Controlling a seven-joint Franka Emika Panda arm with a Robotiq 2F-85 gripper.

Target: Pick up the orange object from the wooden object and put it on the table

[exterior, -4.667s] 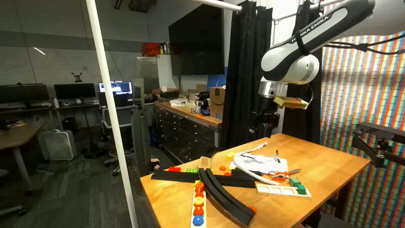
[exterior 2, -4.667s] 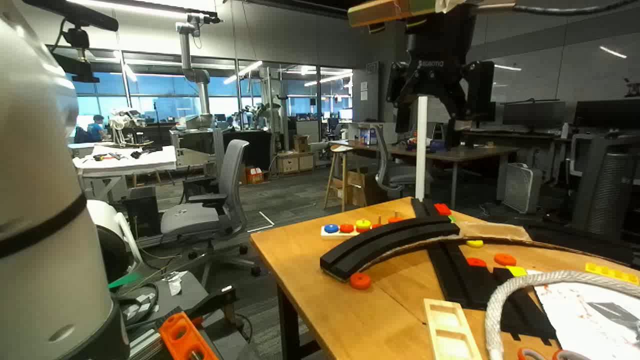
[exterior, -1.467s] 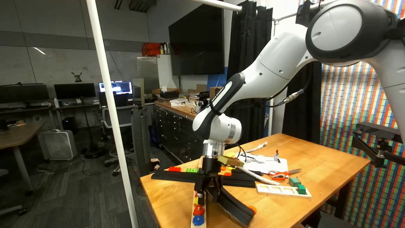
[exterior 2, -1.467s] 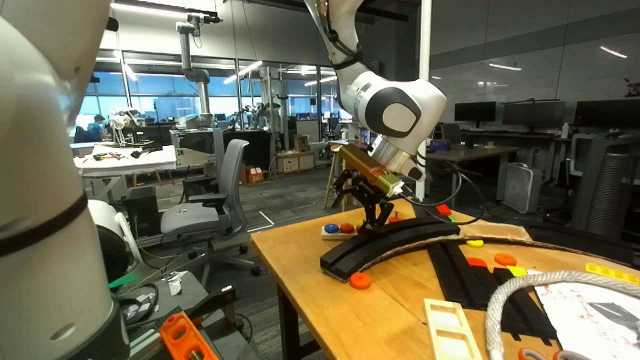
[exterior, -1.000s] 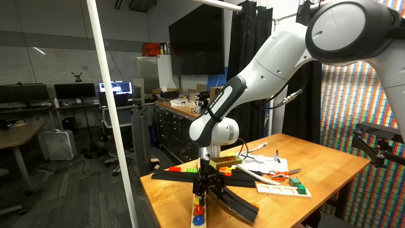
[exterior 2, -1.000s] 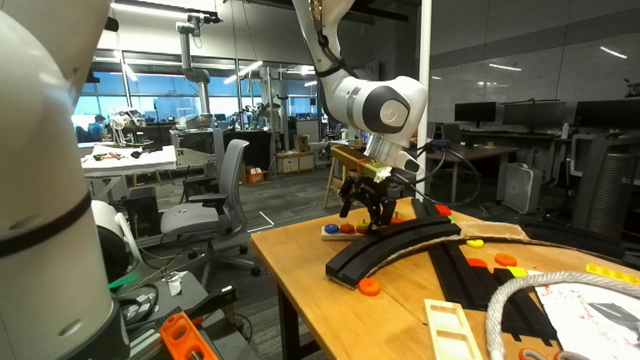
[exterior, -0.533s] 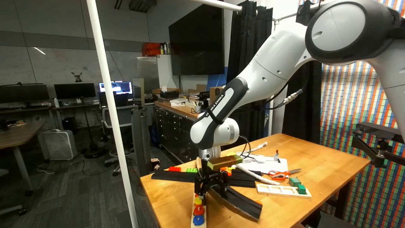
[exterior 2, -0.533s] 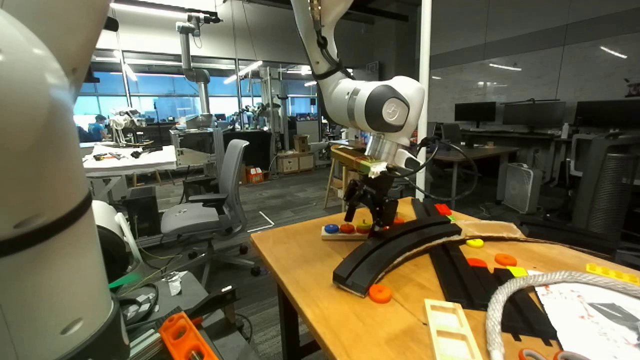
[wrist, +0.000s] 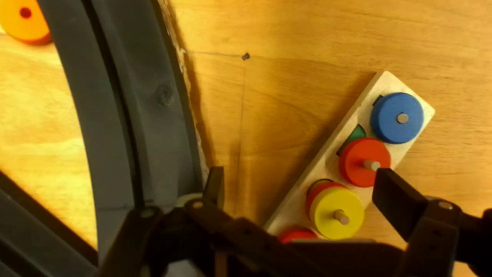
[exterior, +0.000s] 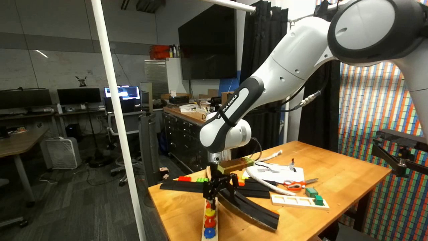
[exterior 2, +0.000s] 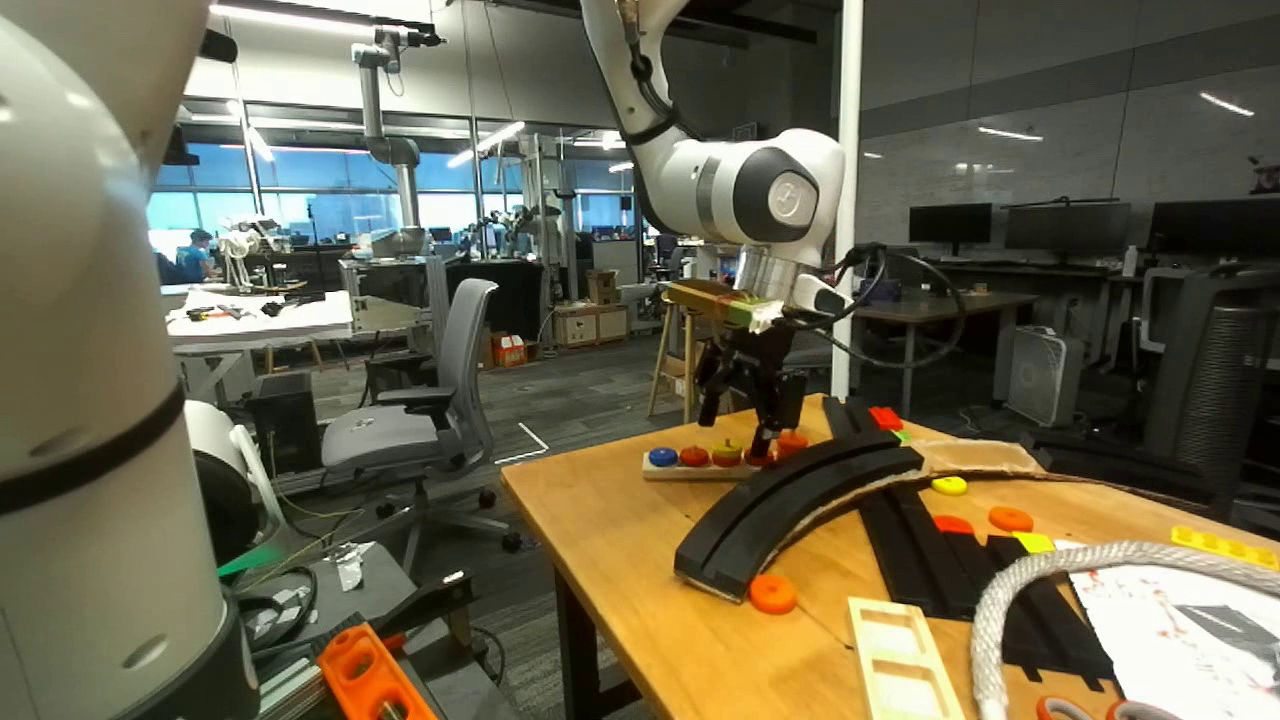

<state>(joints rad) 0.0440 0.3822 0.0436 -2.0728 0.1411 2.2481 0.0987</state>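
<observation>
A wooden peg board (exterior: 204,227) carries several coloured discs; it also shows in an exterior view (exterior 2: 690,473) and in the wrist view (wrist: 319,157). An orange disc (exterior 2: 792,443) sits at its far end, partly behind my gripper and the curved track. In the wrist view a blue disc (wrist: 398,118), a red disc (wrist: 363,161) and a yellow disc (wrist: 338,212) stand on pegs. My gripper (wrist: 300,184) is open and empty above the board, with the yellow disc between its fingers in the picture. A loose orange disc (exterior 2: 773,594) lies on the table (exterior 2: 640,560).
A curved black track (exterior 2: 800,520) lies beside the board, close to one finger in the wrist view (wrist: 153,96). It crosses a straight black track (exterior: 254,190). A wooden tray (exterior: 287,204), green blocks (exterior: 311,191), scissors (exterior: 294,185), a white rope (exterior 2: 985,620) and paper (exterior: 284,172) lie farther off.
My gripper came down from high up to the peg board, then rose slightly and shifted along it. The curved track's free end and the loose orange disc slid across the table, away from the board.
</observation>
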